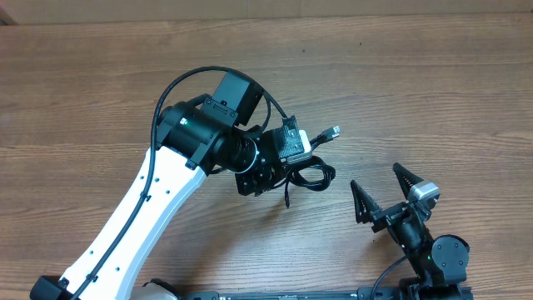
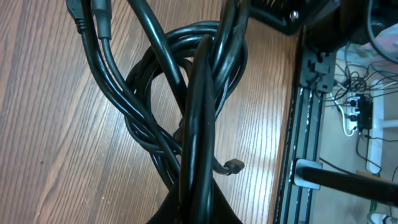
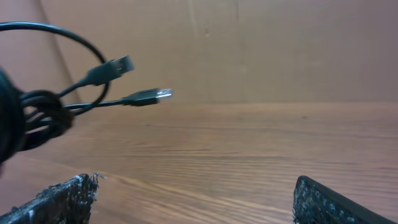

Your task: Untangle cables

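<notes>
knotted cables gripped on the left, right jaws empty
the cables (image 1: 310, 176) were clamped as a tangled bundle in the closed left gripper (image 2: 198, 124) above the table (image 1: 416, 75); the right gripper (image 1: 383, 190) was spread wide nearby, with nothing held.

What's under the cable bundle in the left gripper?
Only wooden table shows through the cable bundle's loops; the patch beneath the shut left gripper and the crossing strands is covered.

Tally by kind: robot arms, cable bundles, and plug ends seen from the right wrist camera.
Robot arms: 2, left arm and right arm
Cable bundle: 1
Plug ends: 2
Total: 5
</notes>
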`<state>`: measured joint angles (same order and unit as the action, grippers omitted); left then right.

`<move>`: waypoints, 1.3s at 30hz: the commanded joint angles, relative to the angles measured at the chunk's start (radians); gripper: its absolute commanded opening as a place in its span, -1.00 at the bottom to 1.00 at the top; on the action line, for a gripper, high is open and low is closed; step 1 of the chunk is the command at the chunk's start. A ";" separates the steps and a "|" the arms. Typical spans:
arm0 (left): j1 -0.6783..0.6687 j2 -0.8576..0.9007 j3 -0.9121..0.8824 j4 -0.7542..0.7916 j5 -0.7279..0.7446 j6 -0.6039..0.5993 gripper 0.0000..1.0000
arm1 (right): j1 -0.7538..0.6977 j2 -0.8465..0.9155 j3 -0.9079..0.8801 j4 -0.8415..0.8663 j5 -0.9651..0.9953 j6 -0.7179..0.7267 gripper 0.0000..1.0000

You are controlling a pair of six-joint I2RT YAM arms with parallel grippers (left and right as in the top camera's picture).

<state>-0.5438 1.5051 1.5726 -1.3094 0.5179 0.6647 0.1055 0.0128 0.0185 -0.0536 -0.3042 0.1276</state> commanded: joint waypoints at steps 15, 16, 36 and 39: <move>0.053 -0.029 0.028 0.355 0.389 -0.546 -0.92 | 0.000 0.108 0.216 -0.134 -0.061 0.187 1.00; 0.066 -0.029 0.028 0.371 0.432 -0.558 -0.92 | 0.000 0.138 0.244 -0.144 -0.061 0.187 1.00; 0.348 -0.029 0.028 0.508 1.063 -0.673 -0.91 | 0.000 0.455 0.481 0.285 -0.692 0.411 1.00; 0.348 -0.029 0.028 0.545 1.063 -0.703 -0.92 | 0.000 0.466 0.481 0.385 -0.617 0.612 1.00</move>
<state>-0.1963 1.5051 1.5738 -0.7963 1.5200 0.0086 0.1055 0.4686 0.4789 0.2901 -0.9352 0.5060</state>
